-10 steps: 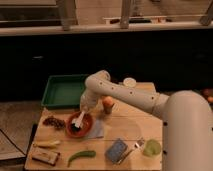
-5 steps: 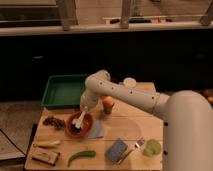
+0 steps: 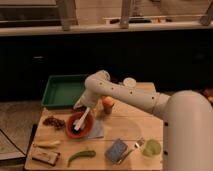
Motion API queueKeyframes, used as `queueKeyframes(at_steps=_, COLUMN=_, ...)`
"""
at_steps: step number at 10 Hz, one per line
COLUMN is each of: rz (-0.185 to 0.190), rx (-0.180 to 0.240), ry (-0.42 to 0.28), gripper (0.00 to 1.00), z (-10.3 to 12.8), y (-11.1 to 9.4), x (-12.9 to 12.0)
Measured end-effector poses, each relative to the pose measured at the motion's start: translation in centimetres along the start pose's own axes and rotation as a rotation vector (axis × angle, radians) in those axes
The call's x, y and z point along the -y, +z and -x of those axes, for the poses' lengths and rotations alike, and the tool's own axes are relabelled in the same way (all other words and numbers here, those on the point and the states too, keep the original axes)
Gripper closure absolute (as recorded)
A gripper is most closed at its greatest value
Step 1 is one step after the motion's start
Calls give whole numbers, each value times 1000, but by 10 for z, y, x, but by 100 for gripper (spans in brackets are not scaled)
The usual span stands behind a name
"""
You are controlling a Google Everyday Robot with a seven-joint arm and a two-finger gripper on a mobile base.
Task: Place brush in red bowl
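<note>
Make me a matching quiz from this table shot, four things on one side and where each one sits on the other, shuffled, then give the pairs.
Things:
1. brush
2. green tray
3. light green cup
4. gripper

Places:
A. front right corner of the table
B. just above the red bowl's far rim, at the brush handle
C. back left of the table
D. lying in the red bowl, handle leaning on its rim

Pairs: 1-D, 2-C, 3-A, 4-B
</note>
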Motion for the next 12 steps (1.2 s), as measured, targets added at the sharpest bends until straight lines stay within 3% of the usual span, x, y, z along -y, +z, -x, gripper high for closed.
queueKeyframes(at_steps=12, rz=13, rx=-22, ry=-46, gripper=20, z=10, y=-12, x=8)
